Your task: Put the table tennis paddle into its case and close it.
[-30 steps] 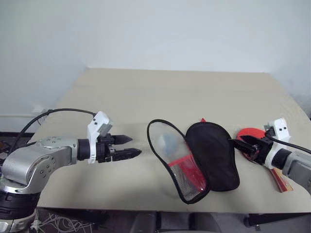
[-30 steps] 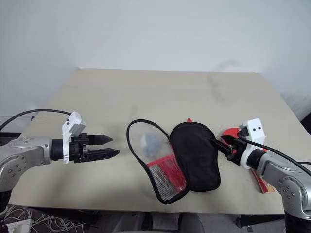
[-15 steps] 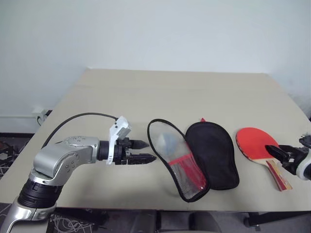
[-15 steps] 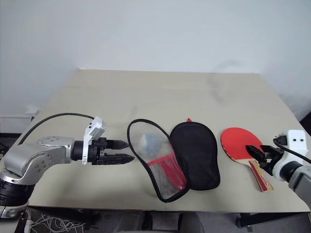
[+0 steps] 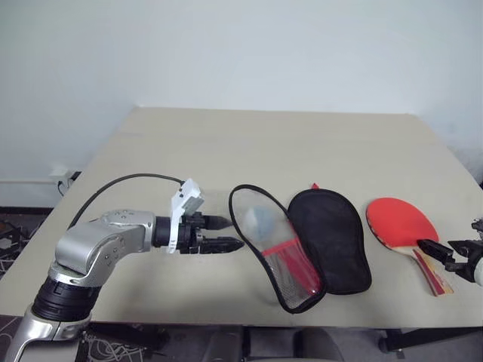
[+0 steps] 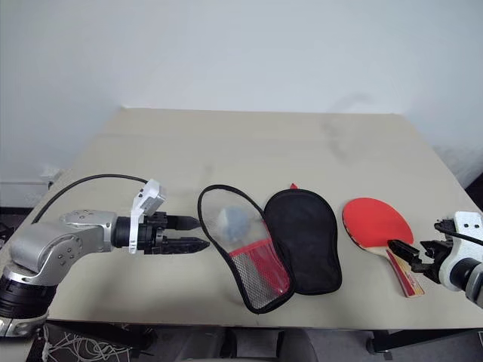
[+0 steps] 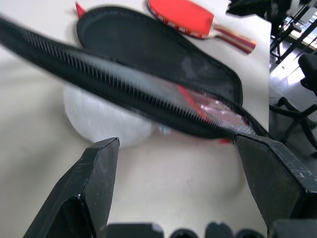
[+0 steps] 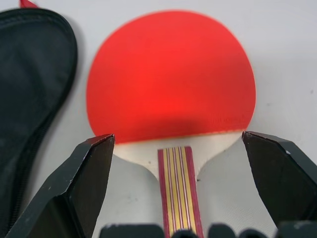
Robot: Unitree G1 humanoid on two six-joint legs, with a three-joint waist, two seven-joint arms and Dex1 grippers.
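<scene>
On the beige table near its front edge, the case lies unzipped and spread flat, one half showing black lining, the other a mesh-and-clear pocket edged with black zip. Just right of it, apart from it, the table tennis paddle rests flat, round red face up, striped wooden handle toward the right gripper, whose jaws stand wide apart on either side of the handle. Left of the case, the left gripper points at the zip edge, jaws apart, empty.
</scene>
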